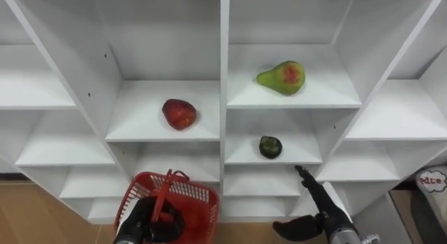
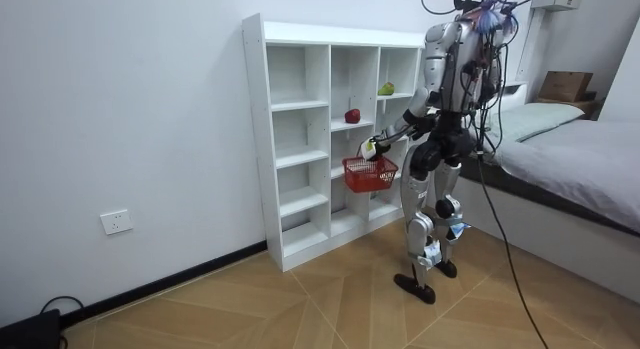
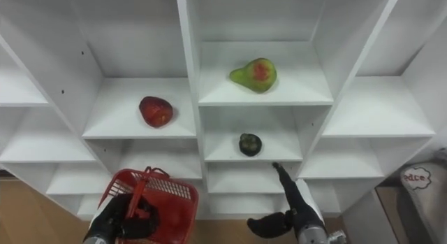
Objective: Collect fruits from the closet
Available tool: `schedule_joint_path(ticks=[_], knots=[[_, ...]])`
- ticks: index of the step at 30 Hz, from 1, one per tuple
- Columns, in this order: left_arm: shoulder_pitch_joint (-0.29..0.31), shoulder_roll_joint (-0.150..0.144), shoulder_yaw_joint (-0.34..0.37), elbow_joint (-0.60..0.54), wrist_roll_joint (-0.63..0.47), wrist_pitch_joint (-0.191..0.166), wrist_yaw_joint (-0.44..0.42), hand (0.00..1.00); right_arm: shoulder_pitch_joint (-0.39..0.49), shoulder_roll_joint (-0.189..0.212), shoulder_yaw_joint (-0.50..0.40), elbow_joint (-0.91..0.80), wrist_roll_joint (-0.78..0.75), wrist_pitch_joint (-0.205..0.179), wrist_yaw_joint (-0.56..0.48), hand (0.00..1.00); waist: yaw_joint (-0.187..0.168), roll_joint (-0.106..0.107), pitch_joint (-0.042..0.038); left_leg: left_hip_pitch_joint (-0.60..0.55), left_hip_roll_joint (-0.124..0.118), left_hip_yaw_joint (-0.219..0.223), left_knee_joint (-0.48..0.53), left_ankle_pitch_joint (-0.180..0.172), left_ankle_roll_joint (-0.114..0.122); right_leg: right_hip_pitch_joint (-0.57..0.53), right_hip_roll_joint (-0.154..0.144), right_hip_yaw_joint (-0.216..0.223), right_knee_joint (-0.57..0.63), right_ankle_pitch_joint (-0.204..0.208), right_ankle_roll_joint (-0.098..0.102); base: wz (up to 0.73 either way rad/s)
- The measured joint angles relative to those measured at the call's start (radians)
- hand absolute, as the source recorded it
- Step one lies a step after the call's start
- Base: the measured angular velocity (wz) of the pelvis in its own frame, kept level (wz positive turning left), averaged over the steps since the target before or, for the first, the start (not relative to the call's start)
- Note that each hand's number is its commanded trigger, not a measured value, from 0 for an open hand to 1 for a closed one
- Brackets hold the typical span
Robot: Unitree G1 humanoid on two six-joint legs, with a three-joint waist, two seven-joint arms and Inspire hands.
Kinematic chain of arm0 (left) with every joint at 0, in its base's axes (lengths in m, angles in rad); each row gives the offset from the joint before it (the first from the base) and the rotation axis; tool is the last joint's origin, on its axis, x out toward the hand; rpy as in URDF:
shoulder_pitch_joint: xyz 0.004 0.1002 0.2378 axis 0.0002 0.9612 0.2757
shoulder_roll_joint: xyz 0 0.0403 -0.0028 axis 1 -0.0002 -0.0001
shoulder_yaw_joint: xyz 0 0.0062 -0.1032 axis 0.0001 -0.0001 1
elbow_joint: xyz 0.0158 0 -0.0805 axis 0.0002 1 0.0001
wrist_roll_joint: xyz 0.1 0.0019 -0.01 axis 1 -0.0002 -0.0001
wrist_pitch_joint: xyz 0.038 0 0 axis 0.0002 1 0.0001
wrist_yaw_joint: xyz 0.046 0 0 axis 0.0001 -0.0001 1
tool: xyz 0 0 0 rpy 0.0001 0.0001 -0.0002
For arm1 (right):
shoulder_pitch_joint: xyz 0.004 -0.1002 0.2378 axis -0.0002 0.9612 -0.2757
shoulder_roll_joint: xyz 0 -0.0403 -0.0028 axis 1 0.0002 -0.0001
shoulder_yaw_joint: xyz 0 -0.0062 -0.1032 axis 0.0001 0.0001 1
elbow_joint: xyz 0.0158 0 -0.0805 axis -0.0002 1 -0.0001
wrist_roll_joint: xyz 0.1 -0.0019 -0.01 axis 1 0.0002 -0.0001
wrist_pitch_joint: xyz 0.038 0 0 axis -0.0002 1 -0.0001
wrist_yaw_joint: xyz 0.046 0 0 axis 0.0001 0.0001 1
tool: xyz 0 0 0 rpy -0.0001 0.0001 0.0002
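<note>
standing at the white closet (image 1: 223, 62), the robot clenches its left hand (image 1: 143, 219) round the handle of the red basket (image 1: 199, 202) at 7 o'clock. the right hand (image 1: 323, 205), at 5 o'clock, is released, fingers straight, below a dark fruit (image 1: 270, 147), perhaps an avocado. the apple (image 1: 179, 114) sits at 10 o'clock, the pear (image 1: 282, 77) at 1.

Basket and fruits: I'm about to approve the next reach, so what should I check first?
1. Left hand curled round the handle of the red basket: ok.
2. Right hand open and free: ok.
3. Dark fruit on its shelf, nothing between it and the right hand: ok.
4. Red fruit and green pear resting on their shelves: ok.
5. Room inside the basket: cannot tell, left hand covers it.
</note>
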Motion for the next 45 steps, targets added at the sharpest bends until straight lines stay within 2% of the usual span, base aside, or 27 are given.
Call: schedule_joint_path(ticks=[4,9,16,21,24,26,33,37,41,45], knots=[[0.018,0.004,-0.002,-0.006,-0.001,-0.002,-0.035,1.0,0.053,-0.013,0.008,-0.09,-0.001,-0.008,0.006,0.0,0.0,-0.002,-0.0002,-0.002,0.0,0.003,0.001,0.0,0.0,-0.003,-0.001,0.007,0.009,0.0,0.0,-0.01],[0.026,0.012,-0.001,-0.009,0.0,-0.002,-0.063,1.0,0.084,-0.046,0.011,-0.24,-0.017,-0.008,0.008,0.0,0.0,0.011,0.0062,-0.006,0.0,0.005,0.0,0.0,0.0,-0.006,0.0,0.01,0.01,0.0,0.0,-0.01],[0.053,0.016,-0.003,-0.038,0.0,-0.006,-0.074,1.0,0.093,-0.052,0.024,-0.357,-0.039,-0.029,-0.021,0.0,0.0,0.008,0.0025,-0.005,0.0,0.008,0.003,0.0,0.0,-0.019,0.002,0.026,0.018,0.001,-0.001,-0.04],[0.058,0.018,-0.003,-0.027,0.0,-0.007,-0.072,1.0,0.094,-0.054,0.026,-0.444,-0.054,-0.032,-0.064,0.0,0.0,0.008,0.003,-0.007,0.001,0.027,0.003,0.0,0.0,-0.028,0.002,0.037,0.03,0.001,-0.001,-0.09],[0.059,0.023,-0.003,-0.015,0.0,-0.007,-0.072,1.0,0.094,-0.055,0.025,-0.49,-0.055,-0.051,-0.103,0.0,-0.001,0.005,0.0036,-0.003,0.001,0.027,0.002,0.0,0.0,-0.021,0.002,0.038,0.029,0.0,-0.001,0.0],[0.06,0.025,-0.003,-0.015,0.0,-0.007,-0.073,1.0,0.094,-0.055,0.026,-0.505,-0.055,-0.065,-0.118,0.0,-0.001,0.004,0.0034,-0.003,0.001,0.027,0.003,0.0,0.0,-0.021,0.002,0.042,0.03,0.0,-0.001,0.0],[0.075,0.034,-0.004,-0.016,0.0,-0.007,-0.083,1.0,0.093,-0.056,0.029,-0.56,-0.055,-0.074,-0.176,0.0,0.0,0.001,0.0041,-0.005,0.001,0.027,0.001,0.0,0.0,-0.025,0.003,0.038,0.03,0.0,-0.001,0.0],[0.074,0.033,-0.005,-0.017,0.001,-0.007,-0.093,1.0,0.085,-0.056,0.031,-0.562,-0.059,-0.106,-0.22,0.0,0.003,-0.001,0.0032,-0.01,0.001,0.031,0.001,0.0,0.0,-0.035,0.003,0.043,0.033,0.0,-0.001,-0.03],[0.074,0.033,-0.005,-0.021,0.001,-0.007,-0.093,1.0,0.084,-0.056,0.031,-0.562,-0.06,-0.106,-0.262,0.0,0.003,-0.003,0.0031,-0.009,0.001,0.031,-0.003,0.0,0.0,-0.035,0.003,0.047,0.031,0.0,-0.001,0.0],[0.074,0.033,-0.044,-0.024,-0.001,-0.007,-0.076,1.0,0.076,-0.061,0.049,-0.562,-0.054,-0.106,-0.304,0.0,0.004,-0.002,0.004,-0.006,0.001,0.033,-0.007,0.0,0.0,-0.033,0.005,0.052,0.029,0.0,-0.001,0.0]])
